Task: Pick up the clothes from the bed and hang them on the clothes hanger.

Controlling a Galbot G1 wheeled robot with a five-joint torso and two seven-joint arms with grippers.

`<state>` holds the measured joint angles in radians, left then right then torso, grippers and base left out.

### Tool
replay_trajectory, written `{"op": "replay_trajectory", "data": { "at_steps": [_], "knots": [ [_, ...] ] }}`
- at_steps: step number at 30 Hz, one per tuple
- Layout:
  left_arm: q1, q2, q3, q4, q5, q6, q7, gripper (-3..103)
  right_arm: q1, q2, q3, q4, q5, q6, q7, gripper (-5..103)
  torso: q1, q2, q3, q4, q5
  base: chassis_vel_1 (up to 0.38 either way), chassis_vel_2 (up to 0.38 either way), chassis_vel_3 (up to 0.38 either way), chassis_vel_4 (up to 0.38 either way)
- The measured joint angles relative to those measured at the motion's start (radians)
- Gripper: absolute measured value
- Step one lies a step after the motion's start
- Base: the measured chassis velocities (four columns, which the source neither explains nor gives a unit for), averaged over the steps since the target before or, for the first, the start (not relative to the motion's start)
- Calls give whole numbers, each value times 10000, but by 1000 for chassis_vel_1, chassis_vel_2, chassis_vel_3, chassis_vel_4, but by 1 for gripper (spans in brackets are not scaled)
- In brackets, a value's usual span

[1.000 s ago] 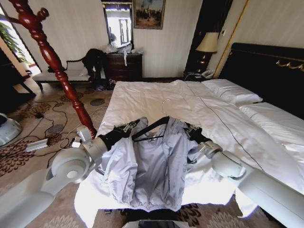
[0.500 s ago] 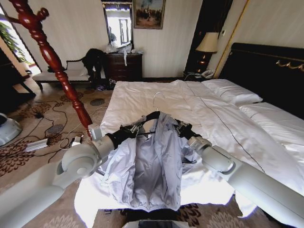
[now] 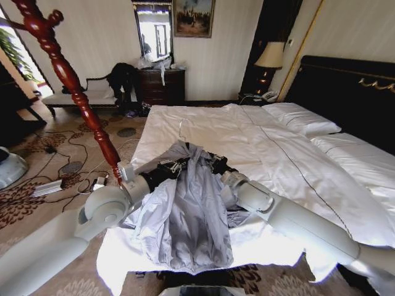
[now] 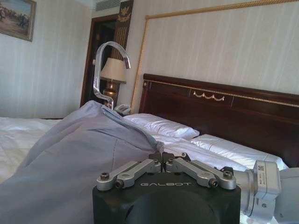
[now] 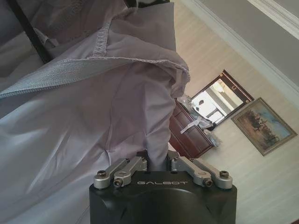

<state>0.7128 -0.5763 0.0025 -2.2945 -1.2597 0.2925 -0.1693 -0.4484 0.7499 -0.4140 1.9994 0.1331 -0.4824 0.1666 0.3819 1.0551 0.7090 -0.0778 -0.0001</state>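
Grey jacket (image 3: 194,209) — both end effectors clamped at shoulders, bed (image 3: 290,154) edge.

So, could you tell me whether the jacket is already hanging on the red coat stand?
No, the jacket is held over the bed between both grippers, apart from the coat stand.

The clothes (image 3: 194,209) are thin, crumpled matt grey cloth; the clothes hanger (image 4: 108,70) hook is glossy metal; the bed (image 3: 290,154) wrinkled white cloth; my jaws matt metal
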Motion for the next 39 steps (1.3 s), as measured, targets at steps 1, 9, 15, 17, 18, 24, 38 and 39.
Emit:
{"op": "replay_trajectory", "data": {
  "at_steps": [1,9,15,17,18,24,38,39],
  "knots": [
    [0,0,0,0,0,0,0,0,0,0,0,0,0,0,0,18,0,0,0,0,0,0,0,0,0],
    [424,65,-156,-76,3,267,-54,-1,-203,-219,232,54,-46,24,62,18,0,0,-1,-3,0,0,0,0,0],
    [800,97,-500,-343,-21,545,-181,15,-423,-451,392,181,-117,96,63,18,-2,0,-2,-1,0,0,0,0,0],
    [837,195,-616,-442,-25,632,-280,26,-510,-511,433,197,-187,143,63,18,-2,1,-2,-1,0,0,0,0,0],
    [848,250,-657,-489,-26,668,-312,31,-540,-521,455,197,-221,171,63,18,-2,0,-2,-2,1,0,0,0,0],
    [1047,593,-847,-887,68,729,-370,53,-691,-575,630,231,-326,308,85,18,-2,0,-2,-1,0,0,0,0,0],
    [1403,1142,-1312,-1275,791,100,-199,98,-1881,-956,1782,322,-1735,1131,-18,18,-1,0,-2,-3,1,0,0,0,0],
    [1403,1142,-1312,-1275,791,100,-199,98,-1881,-956,1782,322,-1735,1131,-18,18,-1,0,-2,-3,1,0,0,0,0]
  ]
}}
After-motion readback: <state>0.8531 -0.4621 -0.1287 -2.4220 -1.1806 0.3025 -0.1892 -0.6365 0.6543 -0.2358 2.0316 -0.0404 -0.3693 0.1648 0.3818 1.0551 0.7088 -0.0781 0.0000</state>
